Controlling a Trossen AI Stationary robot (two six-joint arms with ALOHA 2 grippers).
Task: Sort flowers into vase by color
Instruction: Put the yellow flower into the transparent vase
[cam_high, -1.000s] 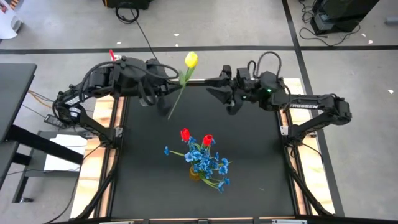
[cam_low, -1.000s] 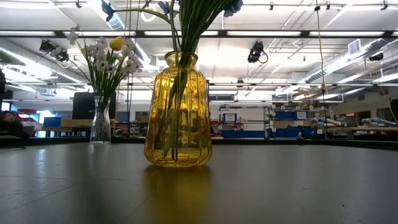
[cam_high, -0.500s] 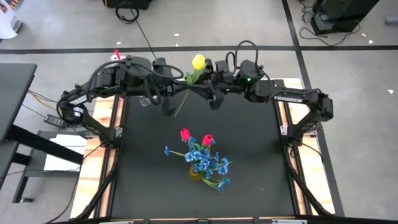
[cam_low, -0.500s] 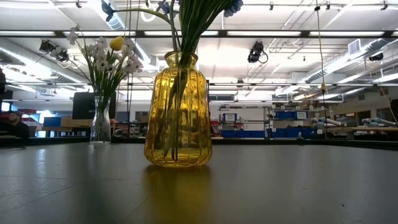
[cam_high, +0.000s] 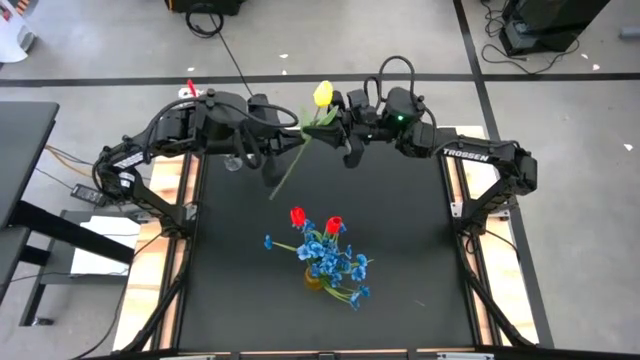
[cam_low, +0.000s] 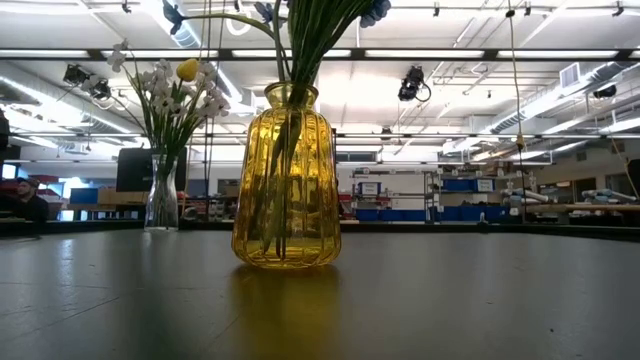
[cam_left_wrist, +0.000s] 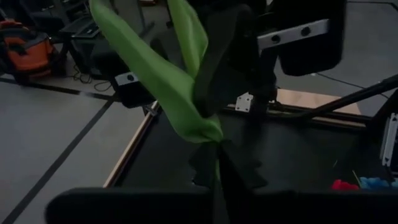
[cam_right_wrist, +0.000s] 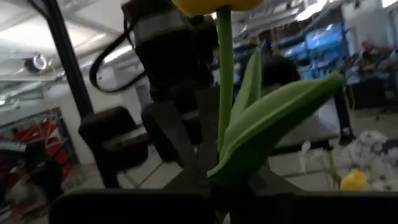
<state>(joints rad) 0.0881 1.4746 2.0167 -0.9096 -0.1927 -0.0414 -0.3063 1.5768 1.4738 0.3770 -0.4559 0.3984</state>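
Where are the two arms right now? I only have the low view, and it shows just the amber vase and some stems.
Observer: Both meet above the table's far edge, at a yellow tulip held in the air.
Operator: Who has it?
Observer: The left gripper is shut on the lower stem. The right gripper is at the stem by the leaves; I can't tell if it has gripped.
Operator: What's blooming in the amber vase?
Observer: Two red tulips beside blue flowers, seen from above.
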